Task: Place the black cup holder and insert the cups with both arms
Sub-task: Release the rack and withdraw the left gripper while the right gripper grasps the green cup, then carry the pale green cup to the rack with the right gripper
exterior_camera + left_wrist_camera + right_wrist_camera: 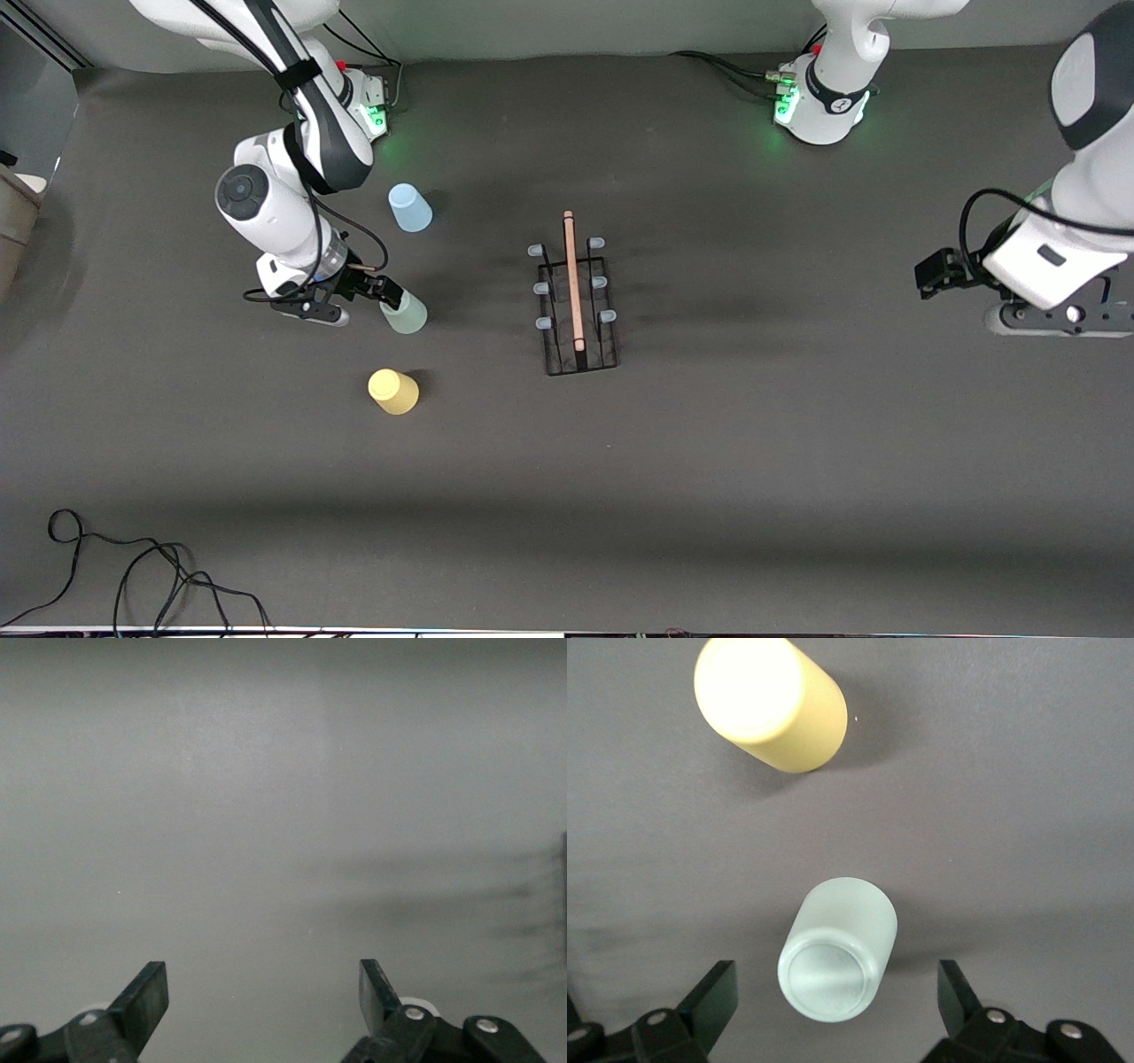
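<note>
Table (709, 461) carries rack (576, 306), cups (393, 391) (three).

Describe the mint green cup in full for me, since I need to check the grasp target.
The mint green cup is a small tapered tumbler of frosted, translucent-looking plastic. It stands upside down on the dark table, flat base up, between the blue cup and the yellow cup. The right gripper has its open fingers above it, apart from its wall. Only the table touches it.
</note>
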Robot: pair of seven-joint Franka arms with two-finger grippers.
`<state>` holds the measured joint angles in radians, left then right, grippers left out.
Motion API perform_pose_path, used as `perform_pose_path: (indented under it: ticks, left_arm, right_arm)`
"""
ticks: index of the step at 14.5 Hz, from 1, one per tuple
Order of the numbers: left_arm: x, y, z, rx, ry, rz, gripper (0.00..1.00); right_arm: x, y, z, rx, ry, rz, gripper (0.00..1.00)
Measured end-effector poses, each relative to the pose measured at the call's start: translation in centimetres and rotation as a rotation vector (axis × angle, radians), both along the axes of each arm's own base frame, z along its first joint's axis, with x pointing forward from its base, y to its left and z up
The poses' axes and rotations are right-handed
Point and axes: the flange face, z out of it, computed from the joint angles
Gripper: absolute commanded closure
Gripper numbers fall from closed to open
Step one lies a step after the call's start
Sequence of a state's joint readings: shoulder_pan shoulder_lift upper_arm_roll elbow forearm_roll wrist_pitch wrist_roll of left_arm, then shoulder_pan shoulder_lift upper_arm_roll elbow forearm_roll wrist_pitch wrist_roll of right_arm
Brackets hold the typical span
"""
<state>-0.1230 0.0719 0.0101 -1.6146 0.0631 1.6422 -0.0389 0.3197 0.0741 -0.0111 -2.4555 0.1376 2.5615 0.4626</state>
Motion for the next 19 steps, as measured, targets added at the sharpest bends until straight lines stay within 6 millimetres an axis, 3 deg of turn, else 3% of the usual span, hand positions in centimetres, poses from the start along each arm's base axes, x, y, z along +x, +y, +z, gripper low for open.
perform_pose_path:
  ticks: [2,5,9,11,13,14,17,19]
  left_arm:
    - [-0.4,1.4,0.5,-0.002,-0.002,-0.002,0.1]
    - [-0.4,3.4,0.2,-0.003,0.006,0.005,0.0]
    - [0.0,4.3,0.1,-0.004,-0.019,0.002,0.0]
    - [0.5,5.2,0.1,-0.005,-0.03,0.012,0.0]
    - [1.0,6.0,-0.5,-0.006,-0.025,-0.002,0.0]
    - [1.1,6.1,-0.7,-0.007,-0.021,-0.007,0.0]
    - [1.3,5.6,-0.5,-0.054,-0.026,-0.002,0.0]
    - [1.4,5.5,-0.4,-0.067,-0.038,-0.001,0.0]
  right_arm:
    - [-0.1,0.0,-1.4,-0.007,0.017,0.001,0.0]
    - [-0.3,0.3,-3.6,-0.018,0.034,0.006,0.0]
    - [-0.5,0.7,-5.2,-0.025,0.044,0.014,0.01]
    - [-0.6,0.9,-5.3,-0.025,0.045,0.019,0.32]
    - [-0.6,1.0,-5.6,-0.025,0.04,0.02,0.82]
    - [-0.6,1.1,-5.7,-0.025,0.037,0.022,0.96]
    - [-0.5,2.2,-5.3,-0.022,0.025,0.031,1.0]
    - [-0.4,2.7,-4.0,-0.018,0.031,0.018,1.0]
